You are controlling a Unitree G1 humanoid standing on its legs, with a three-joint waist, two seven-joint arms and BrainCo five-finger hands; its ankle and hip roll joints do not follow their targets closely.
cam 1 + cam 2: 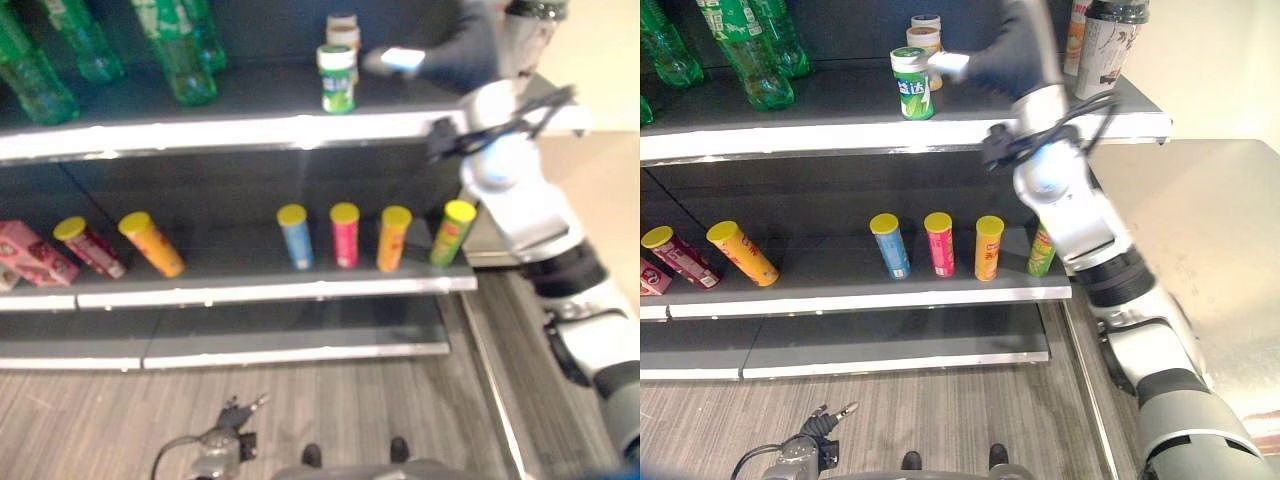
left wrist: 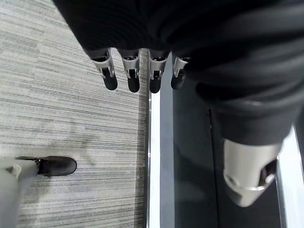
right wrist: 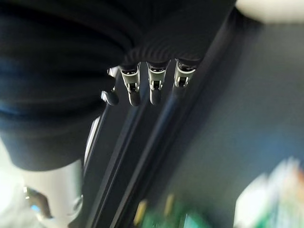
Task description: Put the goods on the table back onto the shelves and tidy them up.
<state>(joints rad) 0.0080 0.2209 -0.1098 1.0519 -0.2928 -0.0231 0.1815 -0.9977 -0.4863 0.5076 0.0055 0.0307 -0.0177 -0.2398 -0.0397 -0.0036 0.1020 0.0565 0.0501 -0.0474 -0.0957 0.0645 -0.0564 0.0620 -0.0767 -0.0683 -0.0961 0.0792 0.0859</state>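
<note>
A green-and-white canister (image 1: 912, 85) stands upright near the front of the top shelf (image 1: 840, 135). My right hand (image 1: 992, 58) is raised to that shelf just right of the canister, its fingers (image 3: 154, 88) straight and holding nothing, with a small gap between them and the canister. Two more jars (image 1: 925, 35) stand behind the canister. My left hand (image 1: 818, 432) hangs low over the floor, fingers (image 2: 133, 76) relaxed and empty.
Green bottles (image 1: 755, 55) fill the top shelf's left, an orange container and a dark-lidded white cup its right end. On the middle shelf (image 1: 870, 300) stand blue (image 1: 890, 245), pink (image 1: 939, 243), orange (image 1: 988, 247) and green (image 1: 1041, 252) tubes; yellow (image 1: 742, 253) and dark red (image 1: 680, 256) tubes stand at left. A steel table (image 1: 1200, 230) is at right.
</note>
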